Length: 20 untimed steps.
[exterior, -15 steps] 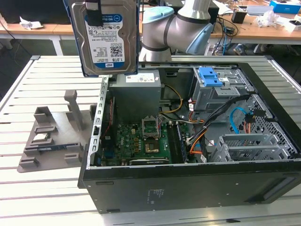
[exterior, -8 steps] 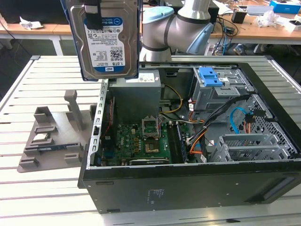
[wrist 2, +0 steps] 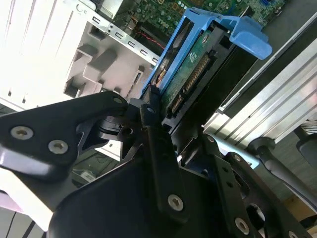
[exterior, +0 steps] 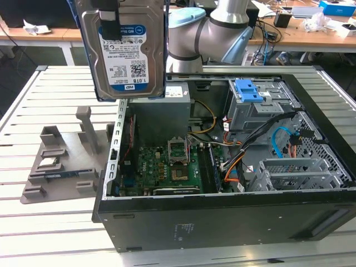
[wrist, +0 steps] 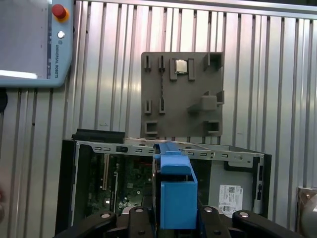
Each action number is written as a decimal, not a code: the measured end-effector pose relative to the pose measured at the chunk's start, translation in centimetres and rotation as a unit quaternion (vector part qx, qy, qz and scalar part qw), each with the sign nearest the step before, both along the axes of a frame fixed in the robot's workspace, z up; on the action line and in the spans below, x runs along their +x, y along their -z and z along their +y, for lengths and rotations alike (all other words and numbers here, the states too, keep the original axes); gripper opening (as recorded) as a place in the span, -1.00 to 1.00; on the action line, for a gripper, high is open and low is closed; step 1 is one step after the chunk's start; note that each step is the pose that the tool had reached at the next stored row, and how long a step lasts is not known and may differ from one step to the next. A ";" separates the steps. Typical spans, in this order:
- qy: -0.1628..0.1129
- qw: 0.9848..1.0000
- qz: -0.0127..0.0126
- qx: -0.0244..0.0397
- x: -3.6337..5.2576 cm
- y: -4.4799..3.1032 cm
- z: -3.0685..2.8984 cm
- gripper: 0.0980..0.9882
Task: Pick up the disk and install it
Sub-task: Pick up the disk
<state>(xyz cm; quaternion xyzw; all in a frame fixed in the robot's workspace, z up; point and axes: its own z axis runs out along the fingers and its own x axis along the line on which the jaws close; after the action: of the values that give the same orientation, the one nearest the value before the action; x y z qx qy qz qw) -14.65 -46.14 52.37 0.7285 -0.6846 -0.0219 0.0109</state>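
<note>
The disk (exterior: 125, 55), silver with a blue-and-white label and blue rails, hangs upright high above the table, over the edge of the open computer case (exterior: 222, 222) on the exterior view's left. My gripper (exterior: 109, 25) is shut on it from above, one black finger lying across the label. In the second wrist view the disk (wrist 2: 193, 64) shows its green circuit side and connector between the black fingers (wrist 2: 151, 116). The first wrist view has the disk (wrist: 176, 193) edge-on, its blue rail toward the camera, above the case's rim (wrist: 124, 145).
A grey plastic stand with slots (exterior: 61, 161) lies on the slatted table beside the case, also in the first wrist view (wrist: 181, 94). Inside the case are the motherboard (exterior: 172, 167), cables and a blue-tabbed drive cage (exterior: 248, 92). A teach pendant (wrist: 29, 44) rests on the table.
</note>
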 end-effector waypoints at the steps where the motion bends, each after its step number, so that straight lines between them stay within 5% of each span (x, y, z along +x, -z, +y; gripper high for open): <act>1: 0.000 1.000 0.000 0.000 0.03 0.00 -0.24 -0.40; 20: 0.000 1.000 0.000 0.000 0.39 0.00 -2.69 -0.40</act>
<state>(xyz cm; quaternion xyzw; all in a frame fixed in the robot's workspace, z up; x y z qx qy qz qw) -14.26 -48.83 52.37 0.7285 -0.6846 -0.0219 0.0109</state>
